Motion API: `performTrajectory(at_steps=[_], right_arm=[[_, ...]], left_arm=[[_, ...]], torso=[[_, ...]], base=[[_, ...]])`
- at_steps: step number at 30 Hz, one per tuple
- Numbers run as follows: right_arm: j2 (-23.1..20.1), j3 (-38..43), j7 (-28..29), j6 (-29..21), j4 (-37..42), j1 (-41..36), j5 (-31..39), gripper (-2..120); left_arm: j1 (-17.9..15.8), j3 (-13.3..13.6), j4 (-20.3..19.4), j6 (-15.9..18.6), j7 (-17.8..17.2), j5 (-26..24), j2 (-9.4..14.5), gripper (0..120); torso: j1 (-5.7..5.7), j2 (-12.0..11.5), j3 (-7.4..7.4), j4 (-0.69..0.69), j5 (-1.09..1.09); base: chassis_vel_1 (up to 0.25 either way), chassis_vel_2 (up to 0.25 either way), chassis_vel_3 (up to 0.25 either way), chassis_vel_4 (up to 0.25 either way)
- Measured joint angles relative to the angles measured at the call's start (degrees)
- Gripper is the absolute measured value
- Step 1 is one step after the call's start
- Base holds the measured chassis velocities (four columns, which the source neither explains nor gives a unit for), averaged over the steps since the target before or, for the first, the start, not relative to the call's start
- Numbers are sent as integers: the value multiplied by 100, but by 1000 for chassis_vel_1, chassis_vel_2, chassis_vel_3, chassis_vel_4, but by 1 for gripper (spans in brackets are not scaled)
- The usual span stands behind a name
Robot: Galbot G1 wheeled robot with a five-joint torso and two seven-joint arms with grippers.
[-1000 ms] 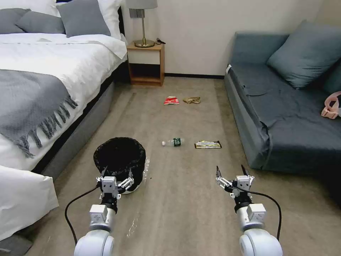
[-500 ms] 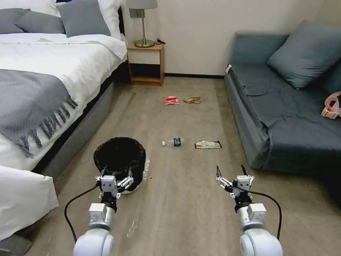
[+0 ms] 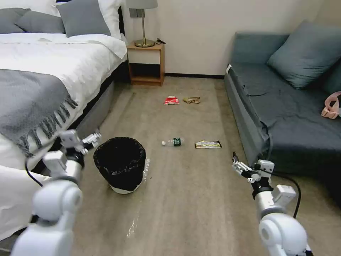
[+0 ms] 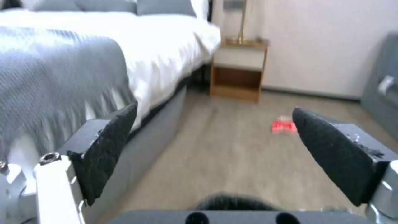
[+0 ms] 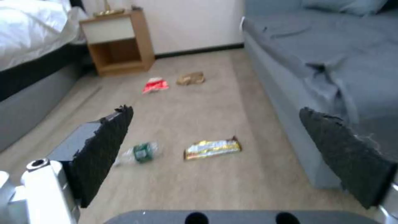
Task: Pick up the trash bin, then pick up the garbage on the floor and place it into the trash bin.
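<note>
Head view shows a bedroom floor [image 3: 184, 199] between a bed [image 3: 42, 71] and a sofa [image 3: 284, 117], a nightstand [image 3: 146, 64] at the far wall. The trash bin [image 3: 120, 164] stands upright, mouth up, just beside the open left gripper [image 3: 82, 139]. The bottle [image 3: 173, 142] and yellow-black wrapper [image 3: 208, 144] both lie crosswise ahead of the open right gripper [image 3: 245, 165]. Farther on lie the snack bag [image 3: 171, 100] and paper wad [image 3: 191, 100].

Both arms have swung outward: the left pincer [image 3: 82, 140] now sits left of the trash bin [image 3: 120, 164], apparently raised; the right pincer [image 3: 245, 167] moved right, toward the sofa [image 3: 284, 117].
</note>
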Motion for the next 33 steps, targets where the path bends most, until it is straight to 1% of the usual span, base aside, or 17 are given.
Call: performTrajectory(at_steps=[2, 5, 8, 11, 12, 13, 14, 15, 16, 18, 20, 22, 25, 26, 29, 30, 33], right_arm=[[-162, 125, 29, -121, 223, -111, 245, 100], [-349, 262, 59, -257, 483, -239, 532, 100], [-471, 296, 74, -287, 618, -304, 576, 100], [-534, 339, 63, -363, 781, -495, 732, 100], [-611, 408, 52, -431, 961, -644, 884, 100], [-739, 523, 31, -546, 1260, -893, 1145, 100], [-806, 582, 17, -628, 1412, -1049, 1302, 100], [-806, 582, 17, -628, 1412, -1049, 1302, 100], [-781, 563, -48, -536, 1371, -1073, 1207, 100], [-744, 525, -88, -448, 1274, -1079, 1096, 100], [-701, 392, -174, -268, 1063, -1038, 883, 100], [-713, 299, -199, -216, 965, -964, 830, 100], [-700, 133, -245, -41, 761, -897, 707, 100], [-700, 133, -245, -41, 761, -897, 707, 100], [-688, 67, -277, 107, 659, -878, 618, 100], [-688, 67, -277, 107, 659, -878, 618, 100], [-749, 114, -297, 194, 643, -902, 591, 100]], left_arm=[[-59, -35, -55, 93, -90, -151, 80, 100], [-93, -79, -165, 223, -219, -395, 170, 100], [-134, -113, -254, 329, -319, -573, 264, 100], [-144, -111, -229, 339, -318, -587, 278, 100], [-151, -126, -243, 379, -364, -674, 314, 100], [-158, -168, -284, 487, -484, -888, 401, 100], [-170, -227, -354, 635, -644, -1194, 526, 100], [-170, -227, -354, 635, -644, -1194, 526, 100], [-181, -286, -427, 805, -825, -1530, 658, 100], [-187, -320, -467, 902, -930, -1720, 730, 100], [-208, -421, -586, 1171, -1213, -2247, 945, 100], [-217, -451, -623, 1259, -1303, -2421, 1024, 100], [-324, -417, -185, 1291, -1356, -2428, 1136, 100], [-324, -417, -185, 1291, -1356, -2428, 1136, 100], [-511, -364, 631, 1394, -1514, -2529, 1373, 100], [-511, -364, 631, 1394, -1514, -2529, 1373, 100], [-635, -330, 1194, 1466, -1630, -2599, 1541, 100]], torso=[[0, -1, 0, -1, -8], [0, -1, 0, 0, -1], [0, 0, -1, 0, -6], [1, -1, 1, 0, 5], [0, -1, 0, 0, -6], [0, -1, 0, -1, -11], [0, -1, 0, -2, -3], [0, -1, 0, -2, -3], [0, 0, 0, -2, -6], [0, 0, 0, -1, -6], [0, -1, 0, -1, -5], [0, 0, 0, 0, -3], [0, 0, 0, -1, -6], [0, 0, 0, -1, -6], [0, 0, 0, -1, -6], [0, 0, 0, -1, -6], [0, 0, 0, 0, -5]], base=[[0, 0, 0, 0], [0, 0, 0, 0], [0, 0, 0, 0], [0, 0, 0, 0], [0, 0, 0, 0], [0, 0, 0, 0], [0, 0, 0, 0], [0, 0, 0, 0], [0, 0, 0, 0], [0, 0, 0, 0], [0, 0, 0, 0], [0, 0, 0, 0], [0, 0, 0, 0], [0, 0, 0, 0], [0, 0, 0, 0], [0, 0, 0, 0], [0, 0, 0, 0]])
